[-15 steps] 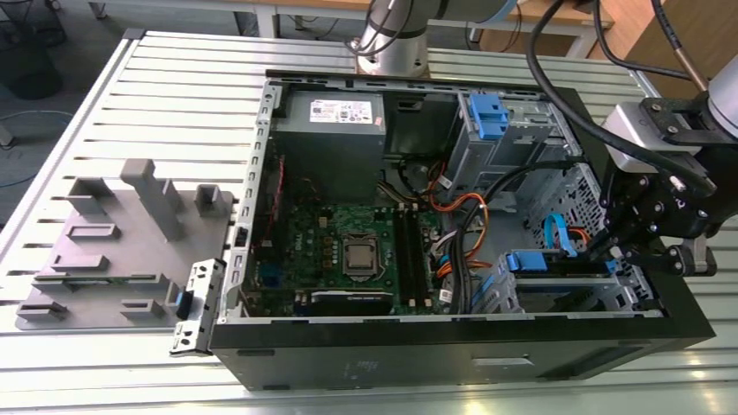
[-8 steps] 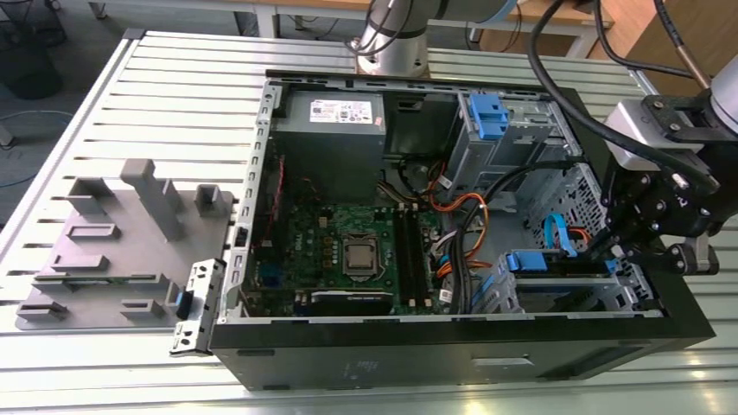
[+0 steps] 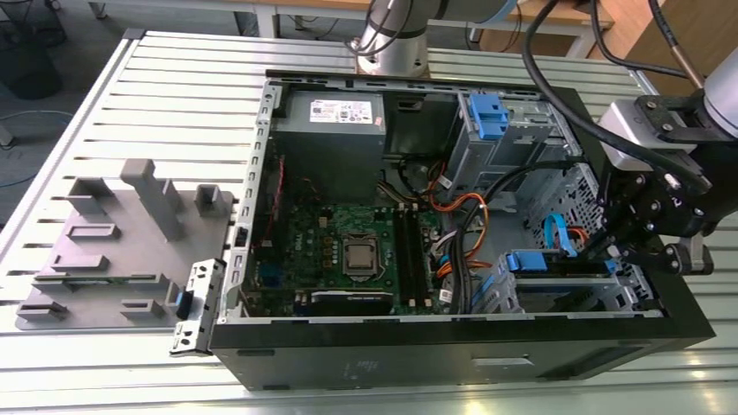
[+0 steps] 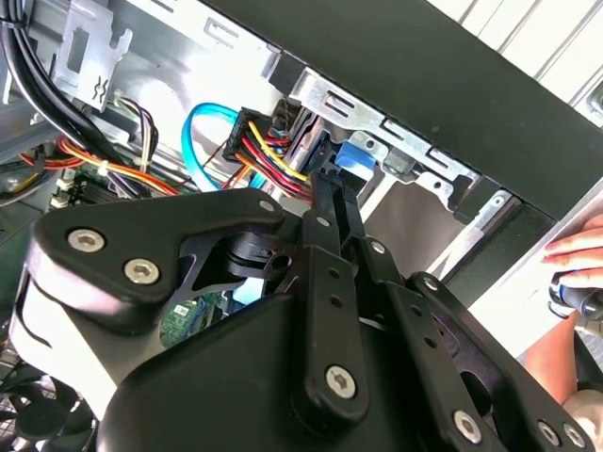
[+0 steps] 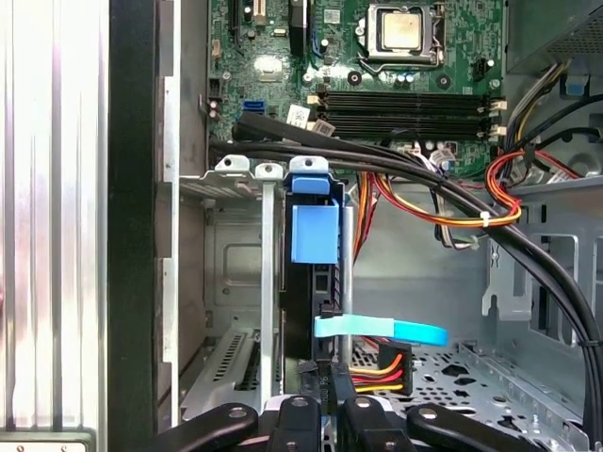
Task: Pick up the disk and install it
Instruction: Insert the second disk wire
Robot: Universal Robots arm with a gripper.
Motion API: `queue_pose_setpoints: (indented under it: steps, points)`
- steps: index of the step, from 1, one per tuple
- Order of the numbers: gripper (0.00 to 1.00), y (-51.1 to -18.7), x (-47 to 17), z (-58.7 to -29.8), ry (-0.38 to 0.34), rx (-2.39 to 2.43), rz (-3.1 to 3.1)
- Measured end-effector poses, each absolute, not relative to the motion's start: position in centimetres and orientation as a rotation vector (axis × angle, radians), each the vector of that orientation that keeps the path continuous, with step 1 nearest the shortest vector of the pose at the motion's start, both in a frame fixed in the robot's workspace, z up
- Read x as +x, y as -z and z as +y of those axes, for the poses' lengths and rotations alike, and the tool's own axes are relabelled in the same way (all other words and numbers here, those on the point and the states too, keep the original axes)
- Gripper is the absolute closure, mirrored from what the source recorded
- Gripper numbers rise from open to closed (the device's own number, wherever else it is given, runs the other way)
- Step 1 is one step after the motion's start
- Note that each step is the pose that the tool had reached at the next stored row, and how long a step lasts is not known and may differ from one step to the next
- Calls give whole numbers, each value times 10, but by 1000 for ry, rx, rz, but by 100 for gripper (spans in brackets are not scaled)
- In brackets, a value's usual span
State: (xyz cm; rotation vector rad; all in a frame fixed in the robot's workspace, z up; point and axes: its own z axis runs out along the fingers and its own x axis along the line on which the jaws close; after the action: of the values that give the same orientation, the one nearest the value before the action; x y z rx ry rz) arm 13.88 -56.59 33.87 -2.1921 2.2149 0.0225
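- A black robot tool (image 3: 632,249) hangs inside the open black computer case (image 3: 461,354), which lies on a grey slatted-metal tabletop (image 3: 173,95). Whether the tool is spread or pressed together cannot be told.
- Directly ahead of the tool, the flat disk in blue plastic carrier rails (image 5: 317,250) stands on edge in a grey metal bay at the case's corner.
- A light-blue ribbon cable (image 5: 377,330) crosses just beside the tool.
- The green motherboard (image 5: 377,56) lies beyond the disk from the tool.
- A person's hand (image 4: 577,247) rests outside the case, well apart from the tool.
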Motion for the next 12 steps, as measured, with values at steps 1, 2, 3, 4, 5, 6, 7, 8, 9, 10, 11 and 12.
queue_pose_setpoints:
  steps: [1, 2, 3, 4, 5, 6, 7, 8, 9, 10, 11, 12]
  points:
    - [84, -339, 138, -566, -22, -2192, 2215]
    - [84, -338, 138, -565, -23, -2192, 2215]
    - [84, -338, 138, -565, -23, -2192, 2215]
    - [84, -338, 138, -565, -22, -2192, 2215]
    - [84, -338, 137, -564, -22, -2192, 2215]
    - [84, -338, 137, -564, -22, -2192, 2215]
    - [84, -337, 136, -564, -22, -2192, 2215]
    - [84, -337, 136, -563, -22, -2192, 2215]
    - [84, -337, 136, -563, -22, -2192, 2215]
    - [84, -336, 136, -563, -23, -2192, 2215]
    - [84, -336, 136, -563, -22, -2192, 2215]
    - [84, -336, 136, -563, -22, -2192, 2215]
